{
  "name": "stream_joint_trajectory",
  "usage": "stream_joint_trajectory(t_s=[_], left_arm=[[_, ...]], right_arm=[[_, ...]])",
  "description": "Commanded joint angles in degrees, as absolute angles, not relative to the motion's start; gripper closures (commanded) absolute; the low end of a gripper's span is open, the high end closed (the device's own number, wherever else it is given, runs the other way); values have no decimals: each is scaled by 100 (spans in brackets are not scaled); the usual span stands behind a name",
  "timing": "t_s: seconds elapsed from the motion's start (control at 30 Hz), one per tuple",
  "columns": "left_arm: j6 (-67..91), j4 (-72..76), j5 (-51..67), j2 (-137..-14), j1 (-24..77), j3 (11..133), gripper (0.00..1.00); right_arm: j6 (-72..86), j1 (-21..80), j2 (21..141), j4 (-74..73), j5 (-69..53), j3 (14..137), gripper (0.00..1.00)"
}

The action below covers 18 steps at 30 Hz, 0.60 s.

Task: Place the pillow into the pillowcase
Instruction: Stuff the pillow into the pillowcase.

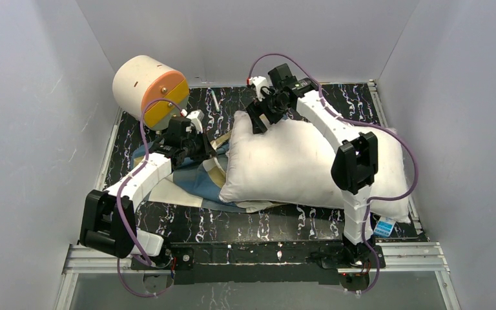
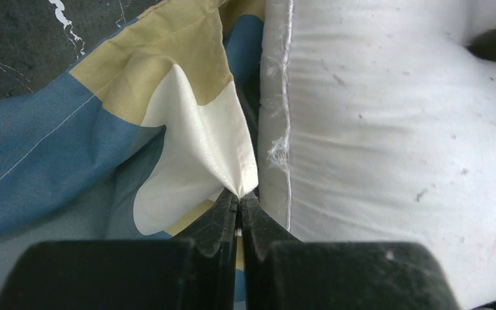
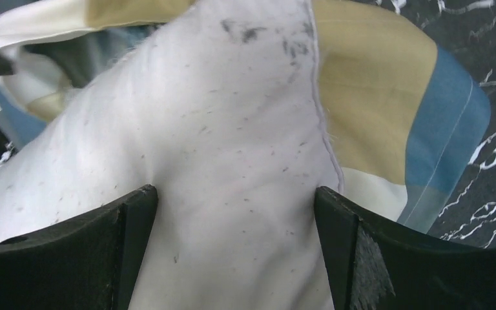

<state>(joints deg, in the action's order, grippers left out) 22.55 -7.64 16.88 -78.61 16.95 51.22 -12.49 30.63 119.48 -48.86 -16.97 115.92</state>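
At mid-table, your pillow (image 1: 297, 161) lies partly on the pillowcase (image 2: 51, 142), not inside. Left gripper (image 2: 239, 194) pinches its edge; right gripper (image 3: 234, 194) straddles a pillow corner, jaws wide, seemingly unclenched. Risk: tugging could slip that thin pinch.

The pillow (image 1: 297, 165) and pillowcase (image 1: 200, 179) cover mid-table; the cylinder (image 1: 150, 90) blocks the far-left corner; the table (image 1: 232, 223) seems passable along its near strip.

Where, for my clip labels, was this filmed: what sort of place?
Likely a lab test cell: bare white walls enclose a black marbled table, with robot arms bolted to its metal rail.
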Motion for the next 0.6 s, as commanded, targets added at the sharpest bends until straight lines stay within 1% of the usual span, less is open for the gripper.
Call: stream_joint_trajectory(t_s=[0.0, 0.03, 0.13, 0.33, 0.37, 0.43, 0.47, 0.5, 0.53, 0.57], left_arm=[[2327, -704, 1701, -7934, 1668, 5126, 100], [2343, -699, 1679, -7949, 1663, 5126, 100], [2347, -699, 1656, -7984, 1663, 5140, 100], [2344, -745, 1557, -8082, 1668, 5255, 100], [2377, -824, 1422, -8099, 1664, 5290, 100], [2457, -1022, 1113, -8124, 1670, 5367, 100], [2498, -1089, 1013, -8127, 1662, 5410, 100], [2514, -1176, 947, -8148, 1668, 5469, 100], [2491, -1225, 927, -8166, 1667, 5507, 100], [2436, -1280, 904, -8179, 1666, 5593, 100]], right_arm=[[-2358, 3137, 11488, -5665, -2528, 12379, 2], [-2421, 3143, 11534, -5831, -2655, 12469, 2], [-2565, 3203, 11489, -5630, -2921, 11966, 2], [-2541, 3295, 12296, -5425, -2383, 11790, 2], [-2479, 3296, 12453, -5409, -2371, 11809, 5], [-2451, 3298, 12676, -5526, -2627, 11888, 17], [-2427, 3310, 12697, -5529, -2732, 11806, 27], [-2386, 3313, 12627, -5516, -2794, 11671, 47], [-2361, 3313, 12543, -5466, -2753, 11467, 65], [-2335, 3309, 12340, -5339, -2680, 11175, 76]])
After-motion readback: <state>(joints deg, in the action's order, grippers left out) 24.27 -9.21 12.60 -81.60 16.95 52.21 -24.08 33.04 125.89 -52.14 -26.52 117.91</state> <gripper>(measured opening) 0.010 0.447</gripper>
